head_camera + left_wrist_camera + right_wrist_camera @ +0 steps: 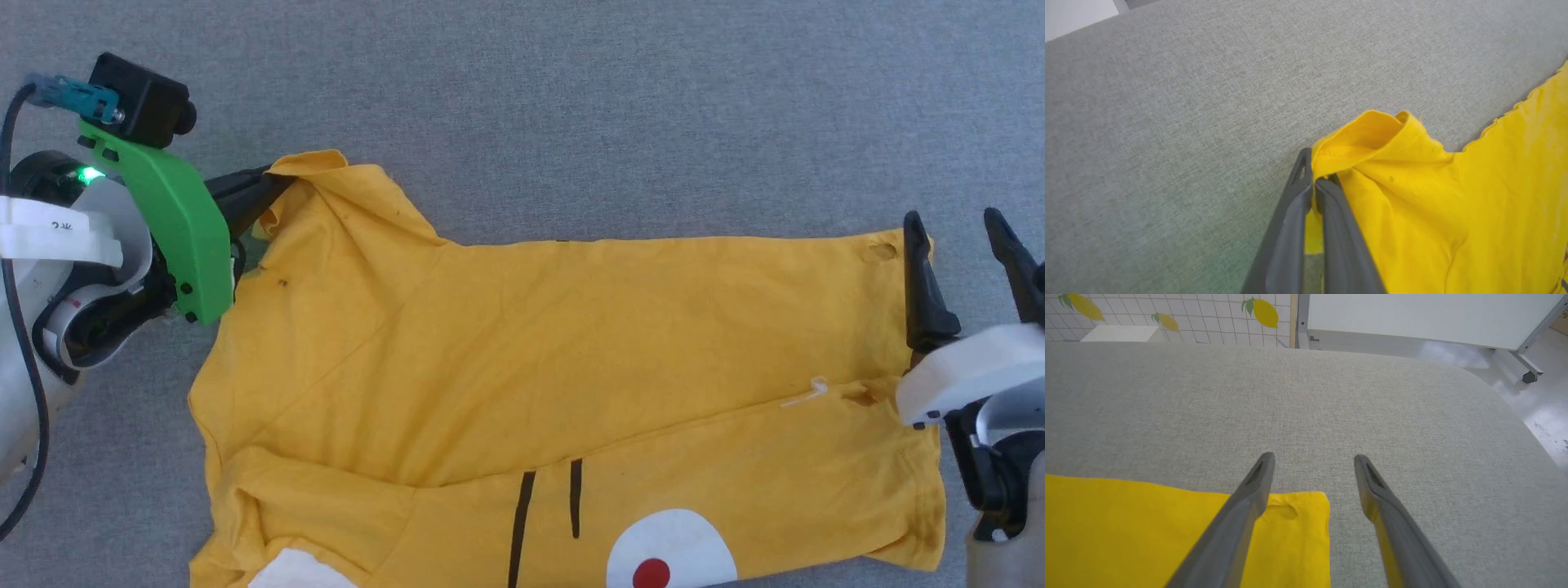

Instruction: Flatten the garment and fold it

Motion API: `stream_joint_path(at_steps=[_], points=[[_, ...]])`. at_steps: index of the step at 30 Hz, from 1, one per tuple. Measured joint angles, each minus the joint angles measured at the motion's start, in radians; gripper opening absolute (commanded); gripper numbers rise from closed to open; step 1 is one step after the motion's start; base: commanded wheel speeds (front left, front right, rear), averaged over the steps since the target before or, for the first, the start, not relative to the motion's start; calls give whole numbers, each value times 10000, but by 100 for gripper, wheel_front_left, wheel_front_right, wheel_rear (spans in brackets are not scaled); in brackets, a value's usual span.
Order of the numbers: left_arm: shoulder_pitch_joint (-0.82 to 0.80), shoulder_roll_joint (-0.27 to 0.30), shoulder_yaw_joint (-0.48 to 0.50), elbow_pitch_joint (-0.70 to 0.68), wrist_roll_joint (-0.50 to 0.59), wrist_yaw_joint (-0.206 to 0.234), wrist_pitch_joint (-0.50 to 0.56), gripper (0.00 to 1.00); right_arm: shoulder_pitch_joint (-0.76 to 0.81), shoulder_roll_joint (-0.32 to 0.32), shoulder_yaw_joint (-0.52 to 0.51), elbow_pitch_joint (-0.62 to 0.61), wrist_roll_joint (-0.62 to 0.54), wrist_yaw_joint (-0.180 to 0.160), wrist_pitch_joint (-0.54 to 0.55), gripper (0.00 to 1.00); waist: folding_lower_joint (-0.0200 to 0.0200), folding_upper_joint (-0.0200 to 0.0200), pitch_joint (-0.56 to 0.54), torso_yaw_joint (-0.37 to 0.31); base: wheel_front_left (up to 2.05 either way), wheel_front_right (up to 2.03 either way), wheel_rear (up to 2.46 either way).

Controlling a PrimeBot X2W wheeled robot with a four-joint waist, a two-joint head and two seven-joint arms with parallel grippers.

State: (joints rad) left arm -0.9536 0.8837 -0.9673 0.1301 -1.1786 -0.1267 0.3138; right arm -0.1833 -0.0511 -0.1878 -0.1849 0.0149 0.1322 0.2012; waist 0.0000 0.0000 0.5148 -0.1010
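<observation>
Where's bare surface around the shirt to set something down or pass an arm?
Widest: grey surface beyond the far edge of the garment. Smaller patch left of the garment, nearer than the left gripper. Crowded: the sleeve corner that gripper pinches and the hem corner under the open right gripper. Nearer, cloth runs off the head view's bottom edge.

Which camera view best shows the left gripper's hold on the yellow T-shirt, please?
The left wrist view: the left gripper pinches the T-shirt edge up close. The head view shows that grip smaller, beside a green mount; the right wrist view shows the opposite corner.
</observation>
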Motion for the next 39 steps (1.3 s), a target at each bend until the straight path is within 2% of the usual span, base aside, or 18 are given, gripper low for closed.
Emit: stream_joint_path(at_steps=[6,9,14,18,19,21,22,31,39], points=[[-229,27,-217,-46,-111,0,-130,0,-282,8,-265,-378,-96,0,3212,100,0,0,68,78,0,0,0],[-335,50,-332,-75,-144,0,-190,0,-358,4,-412,-525,44,0,4192,100,0,0,132,101,0,0,0],[-475,111,-531,-102,-360,0,-228,0,-549,6,-454,-407,268,0,4953,100,0,0,216,148,0,0,0],[-575,178,-623,-81,-456,0,-253,0,-764,6,-424,23,372,0,5074,100,0,0,275,188,0,0,0],[-593,188,-646,-61,-462,0,-253,0,-849,6,-430,98,372,0,5074,59,0,0,287,199,0,0,0],[-650,196,-692,-27,-489,0,-265,0,-1095,2,-435,297,370,0,5072,29,0,0,316,230,0,0,0],[-675,198,-717,-19,-508,0,-267,0,-1175,0,-418,362,362,0,5062,0,0,0,326,244,0,0,0],[-710,171,-792,435,-963,0,-451,0,-1424,6,-324,744,295,0,4700,0,0,0,90,292,0,0,0],[-700,82,-742,541,-1076,0,-1057,0,-1414,10,-313,485,286,0,4387,0,0,0,-486,296,0,0,0]])
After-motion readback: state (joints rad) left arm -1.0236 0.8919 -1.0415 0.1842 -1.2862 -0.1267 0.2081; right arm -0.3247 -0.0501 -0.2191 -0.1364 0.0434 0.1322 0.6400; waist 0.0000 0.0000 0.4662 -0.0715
